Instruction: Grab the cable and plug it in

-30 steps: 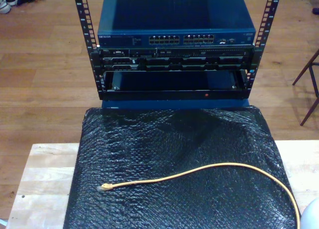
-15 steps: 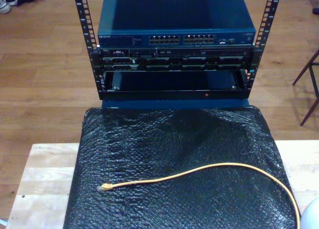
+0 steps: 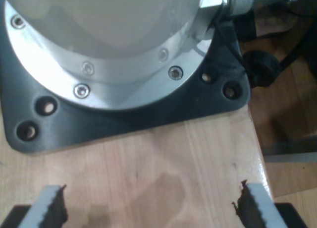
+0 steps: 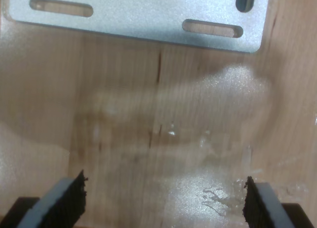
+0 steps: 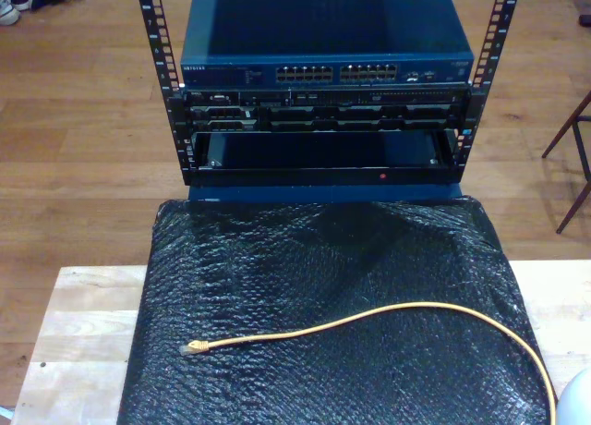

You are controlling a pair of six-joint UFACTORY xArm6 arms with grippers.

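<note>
Nothing moved, yellow-orange cable (image 5: 388, 311) curved on black wrap (image 5: 323, 259), clear plug tip

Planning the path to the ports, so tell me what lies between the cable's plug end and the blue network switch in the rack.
In the exterior view, only black bubble wrap and the rack's lower shelves lie between the cable plug and the switch.

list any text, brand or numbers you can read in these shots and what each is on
"NETGEAR": white lettering on the front face of the blue network switch, towards the exterior view's left; small, so the reading is tentative.
Small print beside the port rows on the switch: too small to read.
Markings on the black rack unit under the switch: too blurred to read.
Cable, black padding, and both wrist views: no text.
</note>
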